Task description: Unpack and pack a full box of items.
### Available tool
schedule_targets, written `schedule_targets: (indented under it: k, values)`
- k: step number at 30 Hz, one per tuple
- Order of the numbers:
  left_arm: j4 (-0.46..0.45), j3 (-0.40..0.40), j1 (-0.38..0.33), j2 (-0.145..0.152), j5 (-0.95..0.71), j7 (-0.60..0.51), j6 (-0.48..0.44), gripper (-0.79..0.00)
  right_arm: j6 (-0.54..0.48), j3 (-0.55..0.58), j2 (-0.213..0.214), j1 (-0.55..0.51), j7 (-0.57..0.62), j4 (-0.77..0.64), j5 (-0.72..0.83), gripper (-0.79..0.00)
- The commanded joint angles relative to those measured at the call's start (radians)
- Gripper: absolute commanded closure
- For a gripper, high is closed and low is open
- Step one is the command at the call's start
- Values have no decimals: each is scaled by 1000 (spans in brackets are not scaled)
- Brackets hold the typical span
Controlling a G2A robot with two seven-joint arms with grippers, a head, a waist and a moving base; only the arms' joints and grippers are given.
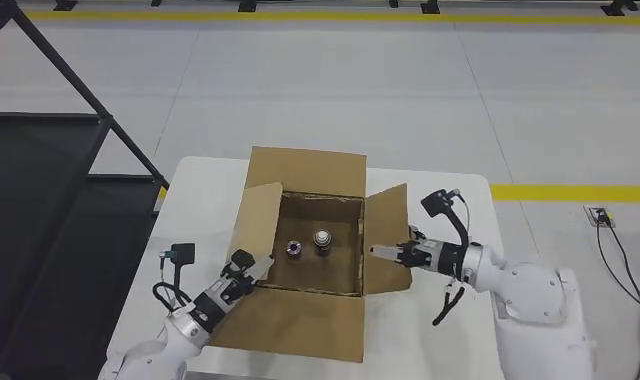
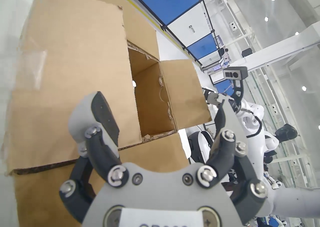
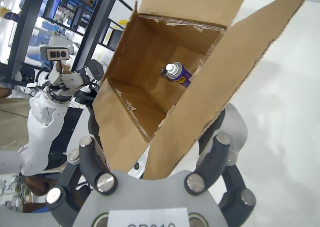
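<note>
Unpacking, seemingly, the brown cardboard box (image 1: 290,325) open on the white table (image 1: 200,195), purple white-capped spray can (image 1: 322,239) and small dark item (image 1: 293,247) on its floor; left gripper (image 1: 247,263) wide open, empty, by the left flap (image 1: 257,218); right gripper (image 1: 385,250) open astride the right flap (image 1: 392,223), not clamping; next calling for a reach down onto the can.
</note>
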Motion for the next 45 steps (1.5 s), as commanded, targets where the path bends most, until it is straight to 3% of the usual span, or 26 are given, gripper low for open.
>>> schedule_targets:
  k: [1, 9, 18, 28, 36, 45]
  values:
    - [7, 7, -7, 1, 3, -1, 2, -785, -10, -35, 2, 40, 10, 15, 30, -785]
    - [17, 12, -5, 5, -2, 2, -3, -785, -7, -223, -10, 251, -34, 215, 163, -785]
    - [23, -18, 17, 11, -68, 0, -10, -785, 41, -410, -38, 445, -158, 501, 129, -785]
    - [60, -1, -18, 17, -48, -3, -3, -785, 28, -474, -42, 484, -207, 627, 127, -785]
    - [102, 21, -59, 20, -44, -19, 23, -785, -3, -514, -36, 459, -229, 610, 81, -785]
    - [133, 22, -84, 25, -77, -41, 41, -785, 51, -545, -29, 442, -297, 592, -11, -785]
